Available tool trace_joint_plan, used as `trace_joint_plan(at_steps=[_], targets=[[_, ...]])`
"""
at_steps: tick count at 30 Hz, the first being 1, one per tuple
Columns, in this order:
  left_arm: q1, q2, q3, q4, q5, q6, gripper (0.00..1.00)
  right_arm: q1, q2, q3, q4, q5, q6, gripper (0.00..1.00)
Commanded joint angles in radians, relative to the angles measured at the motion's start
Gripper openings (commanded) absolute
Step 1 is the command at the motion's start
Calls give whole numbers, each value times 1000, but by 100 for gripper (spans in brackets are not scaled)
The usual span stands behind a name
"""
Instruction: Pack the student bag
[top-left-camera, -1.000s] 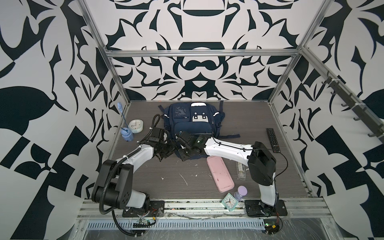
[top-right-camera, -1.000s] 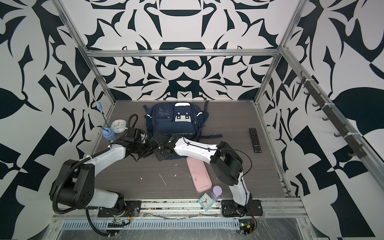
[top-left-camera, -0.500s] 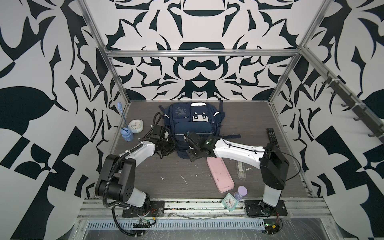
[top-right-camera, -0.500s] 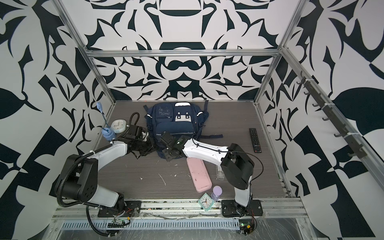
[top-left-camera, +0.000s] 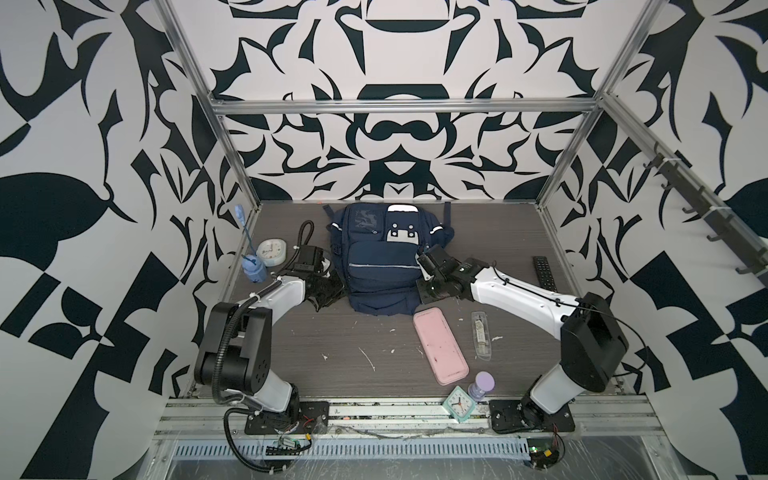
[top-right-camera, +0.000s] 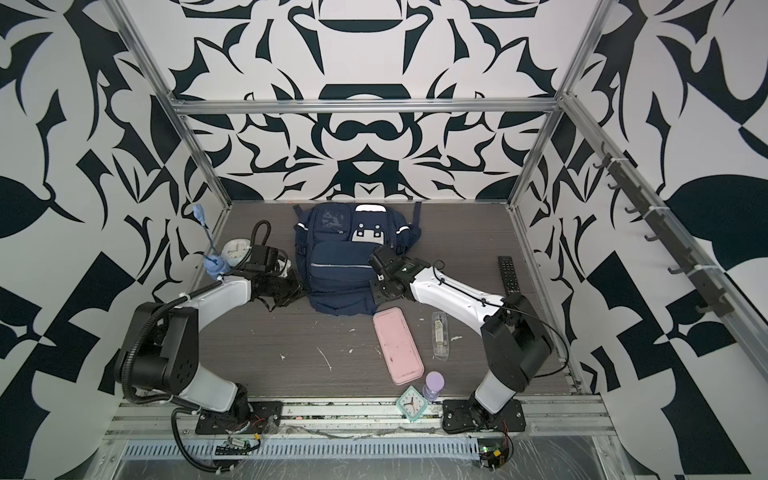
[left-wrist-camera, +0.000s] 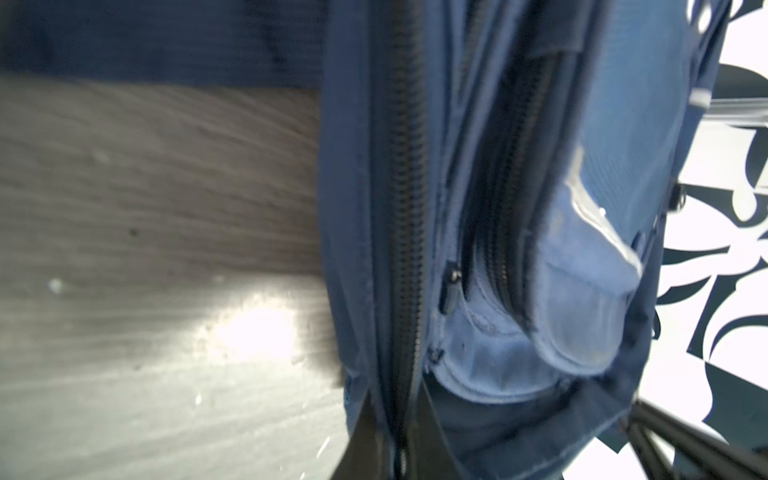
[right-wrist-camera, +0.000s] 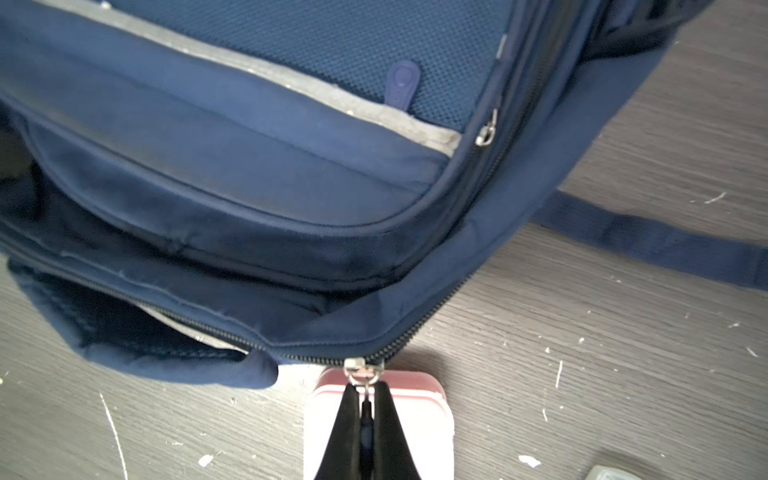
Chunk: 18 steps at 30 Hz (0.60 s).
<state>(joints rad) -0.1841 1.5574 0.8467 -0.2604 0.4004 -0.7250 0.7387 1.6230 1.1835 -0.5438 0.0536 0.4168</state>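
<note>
The navy student bag (top-left-camera: 380, 266) lies flat at the back middle of the table in both top views (top-right-camera: 340, 266). My left gripper (top-left-camera: 331, 291) is at the bag's left side. In the left wrist view its dark fingers (left-wrist-camera: 365, 449) are shut on the bag's zipper edge (left-wrist-camera: 405, 249). At the bag's near right corner, my right gripper (top-left-camera: 419, 293) is shut on a metal zipper pull (right-wrist-camera: 360, 370), with its fingertips (right-wrist-camera: 365, 390) above a pink case (right-wrist-camera: 419, 411). The zipper gapes along the bag's near edge (right-wrist-camera: 166, 316).
A pink pencil case (top-left-camera: 440, 351) and a clear case (top-left-camera: 481, 334) lie right of centre. A purple-capped bottle (top-left-camera: 482, 384) and a mint clock (top-left-camera: 458, 405) stand at the front edge. A remote (top-left-camera: 544, 272) lies far right. A white clock (top-left-camera: 271, 252) and a blue bottle (top-left-camera: 254, 270) stand at the left wall.
My right gripper has drawn the zipper pull rightward along the bag's near edge to its right corner. My left gripper has closed on the bag's left side.
</note>
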Motion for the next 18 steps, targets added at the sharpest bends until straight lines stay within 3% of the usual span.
trace_joint_plan(at_steps=[1,4,6,7,8,9,11,18], targets=[[7,18,64,39,-31,3,9,24,-12,13,8,-4,21,0],[8,47,106,38,-30,0,15,47,11,40,13,-4,27,0],[8,67,133,35,-22,0,37,64,28,62,23,-7,30,0],[8,77,147,33,-16,-2,56,74,42,73,24,-9,32,0],[8,78,154,34,-12,-3,68,88,57,89,27,-9,33,0],[7,75,154,33,-13,-4,73,99,70,103,28,-9,33,0],[8,61,151,25,-19,2,79,121,104,135,30,-9,31,0],[7,-72,27,1,-34,8,81,163,192,229,5,-3,18,0]])
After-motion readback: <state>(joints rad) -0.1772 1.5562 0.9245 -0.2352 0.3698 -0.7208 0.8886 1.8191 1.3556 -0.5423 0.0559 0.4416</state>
